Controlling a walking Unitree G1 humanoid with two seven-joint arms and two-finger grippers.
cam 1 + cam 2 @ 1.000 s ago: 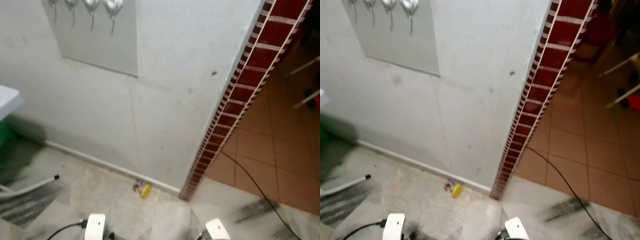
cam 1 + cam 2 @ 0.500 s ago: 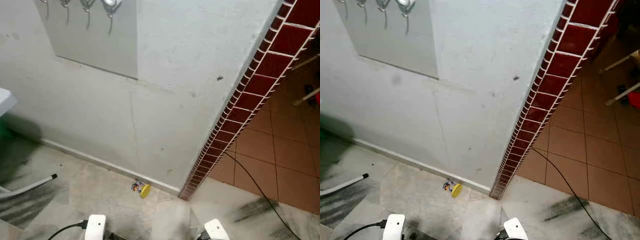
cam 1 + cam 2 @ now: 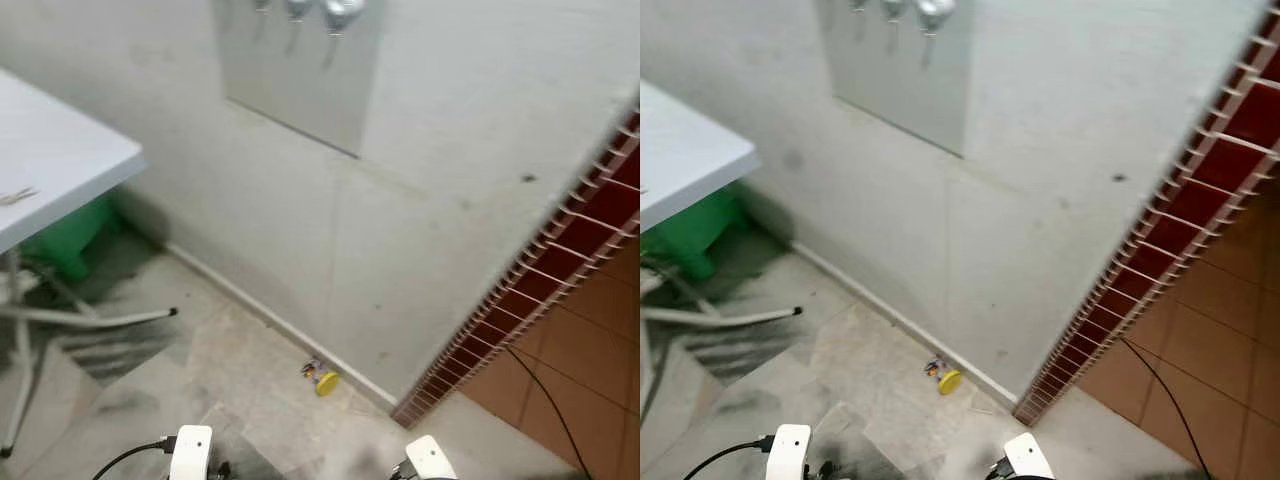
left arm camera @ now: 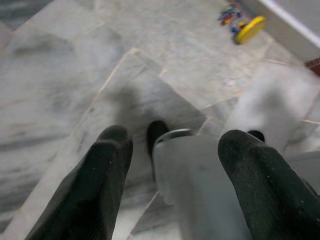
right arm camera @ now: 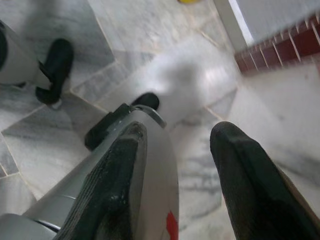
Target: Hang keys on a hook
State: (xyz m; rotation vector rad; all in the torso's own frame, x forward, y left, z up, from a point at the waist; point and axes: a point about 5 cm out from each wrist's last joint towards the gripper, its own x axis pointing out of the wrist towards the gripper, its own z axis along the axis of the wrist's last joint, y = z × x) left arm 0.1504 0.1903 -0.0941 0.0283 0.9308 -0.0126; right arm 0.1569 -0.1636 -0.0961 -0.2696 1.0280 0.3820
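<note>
Left gripper (image 4: 172, 165): hangs low over the marble floor (image 4: 60, 70); jaws apart, nothing between them.
Right gripper (image 5: 177, 165): hangs low beside the robot's leg; jaws apart, empty.
Keys (image 3: 321, 376): lie on the white table top to the left, a small metal bunch.
Table (image 3: 50, 160): white top to the left, its corner near the wall; a green bin (image 3: 70, 235) stands beneath it.
Hooks (image 3: 340, 15): metal hooks on a grey panel (image 3: 300, 70) high on the wall, well above the floor.
Risk, pickup: the keys lie flat on the table top; the fingers may strike the table or push the bunch away.
Risk, reach: reaching over the table edge may cause a collision.
Risk, hanging: a loosely gripped ring may miss the hook and drop.
</note>
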